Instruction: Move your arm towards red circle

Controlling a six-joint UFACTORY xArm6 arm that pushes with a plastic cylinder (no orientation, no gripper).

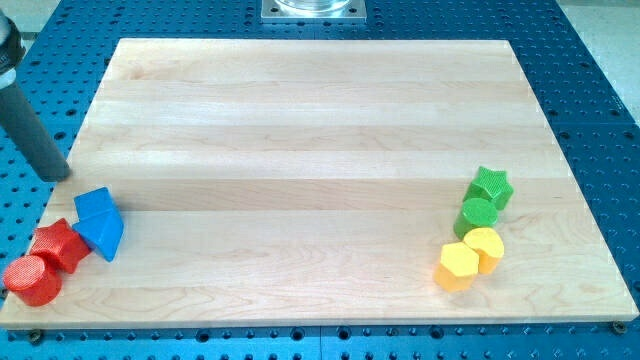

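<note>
The red circle (33, 280) is a short red cylinder at the board's bottom left corner. A red star (60, 244) touches it on its upper right, and two blue blocks (100, 222), a cube and a triangle, sit just right of the star. My tip (58, 176) is at the view's left, just off the board's left edge, above the blue blocks and well above the red circle, touching no block.
At the view's right stand a green star (491, 186), a green cylinder (476, 216), a yellow heart (486, 246) and a yellow hexagon (458, 266), bunched together. The wooden board (320, 120) lies on a blue perforated table (590, 90). A metal mount (315, 10) is at the top.
</note>
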